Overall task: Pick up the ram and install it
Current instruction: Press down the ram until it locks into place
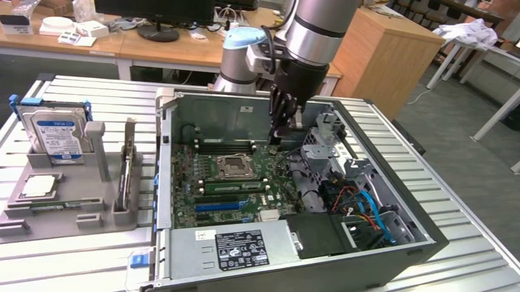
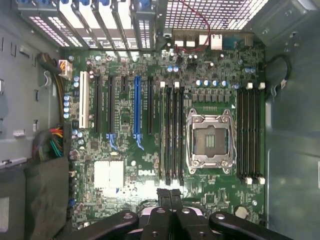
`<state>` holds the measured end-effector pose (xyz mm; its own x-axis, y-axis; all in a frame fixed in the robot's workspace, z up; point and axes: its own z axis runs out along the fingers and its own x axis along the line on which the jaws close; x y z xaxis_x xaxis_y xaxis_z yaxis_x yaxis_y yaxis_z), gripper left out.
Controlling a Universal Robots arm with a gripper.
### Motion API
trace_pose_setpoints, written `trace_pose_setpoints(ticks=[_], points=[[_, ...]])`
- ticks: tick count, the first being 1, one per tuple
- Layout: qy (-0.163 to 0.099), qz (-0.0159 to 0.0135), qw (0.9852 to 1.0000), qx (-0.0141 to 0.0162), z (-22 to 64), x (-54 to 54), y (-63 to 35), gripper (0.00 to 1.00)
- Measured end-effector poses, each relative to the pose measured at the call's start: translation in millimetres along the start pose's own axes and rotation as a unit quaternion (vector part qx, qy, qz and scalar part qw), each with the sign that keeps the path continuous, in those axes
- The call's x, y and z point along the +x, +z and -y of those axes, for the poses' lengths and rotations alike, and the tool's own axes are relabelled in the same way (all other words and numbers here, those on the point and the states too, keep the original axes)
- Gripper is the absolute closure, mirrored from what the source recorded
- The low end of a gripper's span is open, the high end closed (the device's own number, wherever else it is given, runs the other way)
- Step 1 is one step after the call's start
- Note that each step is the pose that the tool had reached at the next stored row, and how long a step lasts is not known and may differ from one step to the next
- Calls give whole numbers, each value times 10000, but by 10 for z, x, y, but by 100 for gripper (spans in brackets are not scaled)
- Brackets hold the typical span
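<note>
Pincer (image 1: pixel 276 141): slim black fingers (image 2: pixel 162 195) pressed together with nothing visible between them, hanging over the board inside the case.
Motherboard (image 2: pixel 210 200): flat green board, densely studded. "DELL" is printed in white near the fingertips.
Socket (image 2: pixel 209 140): square, with a shiny metal frame. It sits open between two banks of long black memory slots (image 2: pixel 171 135).
Blue slot (image 2: pixel 137 105): long glossy plastic, set among black ones.
Case (image 1: pixel 243 112): grey sheet metal, lying open.
Power supply (image 1: pixel 203 252): grey box with a black label. The white print is too small to read.
Holder (image 1: pixel 73 194): matte grey moulded tray at the exterior view's left.
Ram (image 1: pixel 50 207): apparently the narrow green strip low in that holder, well apart from the pincer. Its chips cannot be made out.
Hard drive (image 1: pixel 55 131): silver, with a blue-white label, standing upright in the holder.
</note>
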<state>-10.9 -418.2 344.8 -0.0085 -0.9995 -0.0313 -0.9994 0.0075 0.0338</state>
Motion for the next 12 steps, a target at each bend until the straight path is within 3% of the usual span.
trace_pose_setpoints(ticks=[12], points=[[-1, 0, 10000, 0, 22, -17, 6, 89]])
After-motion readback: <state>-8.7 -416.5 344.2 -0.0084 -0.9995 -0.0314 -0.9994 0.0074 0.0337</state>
